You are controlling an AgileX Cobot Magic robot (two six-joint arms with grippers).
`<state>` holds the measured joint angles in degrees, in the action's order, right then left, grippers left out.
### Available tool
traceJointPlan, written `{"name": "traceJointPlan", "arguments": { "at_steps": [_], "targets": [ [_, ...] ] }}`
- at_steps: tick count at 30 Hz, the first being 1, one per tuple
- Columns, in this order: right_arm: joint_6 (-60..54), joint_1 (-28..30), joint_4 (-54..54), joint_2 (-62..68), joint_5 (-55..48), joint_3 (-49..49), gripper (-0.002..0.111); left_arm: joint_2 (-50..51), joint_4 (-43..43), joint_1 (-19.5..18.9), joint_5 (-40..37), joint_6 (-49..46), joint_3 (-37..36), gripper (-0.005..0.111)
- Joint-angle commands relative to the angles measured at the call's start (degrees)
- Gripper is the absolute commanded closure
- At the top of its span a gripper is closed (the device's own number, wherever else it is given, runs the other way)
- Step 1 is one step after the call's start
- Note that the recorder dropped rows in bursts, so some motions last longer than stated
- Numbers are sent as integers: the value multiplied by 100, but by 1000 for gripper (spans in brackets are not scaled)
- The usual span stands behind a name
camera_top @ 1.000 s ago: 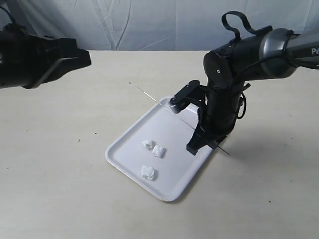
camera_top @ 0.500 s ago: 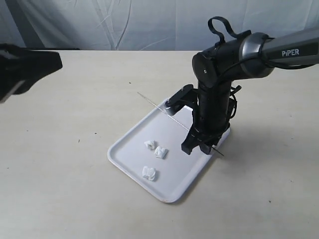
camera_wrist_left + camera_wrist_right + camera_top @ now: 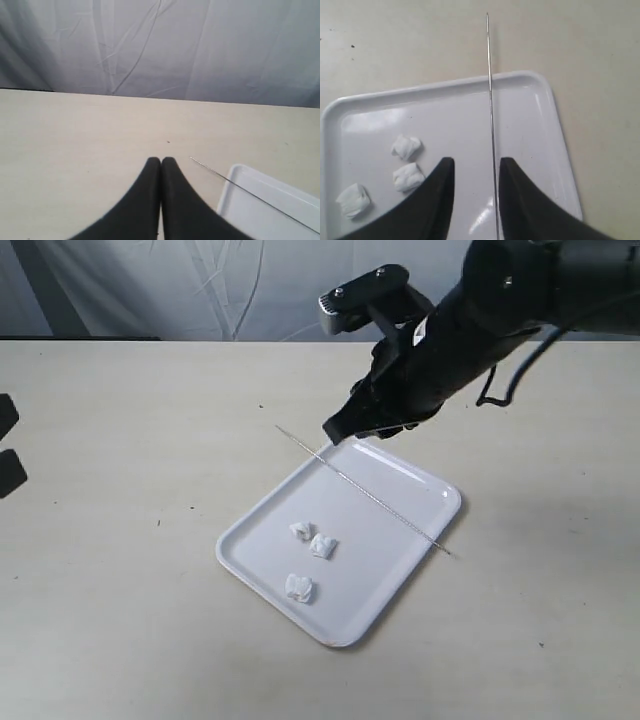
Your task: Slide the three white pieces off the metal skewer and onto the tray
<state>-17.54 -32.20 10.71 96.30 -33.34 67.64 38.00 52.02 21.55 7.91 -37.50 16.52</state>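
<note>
Exterior view: tray [image 3: 360, 562] on beige tabletop [image 3: 120, 600]; wrinkled grey cloth [image 3: 200, 290] behind.

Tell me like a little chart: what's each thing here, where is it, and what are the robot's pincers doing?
tray: white, rounded corners, low rim
pieces: three, white, loose in the tray, none on the skewer
skewer: bare, lying slantwise across the tray, both ends past the rim
right pincer: open, above the skewer, holding nothing
left pincer: shut, empty, off to the side of the tray
</note>
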Motion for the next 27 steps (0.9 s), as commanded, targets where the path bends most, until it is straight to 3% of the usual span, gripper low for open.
{"name": "traceJointPlan", "arguments": {
  "at_steps": [1, 5, 11, 18, 24, 27],
  "targets": [
    [-212, 17, -8, -729, 829, -938, 79, -437, -40, 29, 486, -13, -421, 107],
    [-212, 17, 6, -1410, 1697, -1719, 79, -637, -29, 29, 541, -239, -634, 107],
    [-198, 17, 130, -2301, 2154, -2283, 79, -667, 328, 29, 767, -571, -889, 107],
    [-188, 206, 132, -3191, 2474, -2698, 79, -688, 3158, 29, 1539, -3090, -1102, 107],
    [-66, 1031, 402, -4116, 2495, -3275, 79, -860, 3170, 29, 1526, -3318, -1134, 107],
    [-54, 1113, 440, -4648, 2495, -3528, 79, -860, 3200, 29, 1499, -3304, -1134, 107]
  ]
}}
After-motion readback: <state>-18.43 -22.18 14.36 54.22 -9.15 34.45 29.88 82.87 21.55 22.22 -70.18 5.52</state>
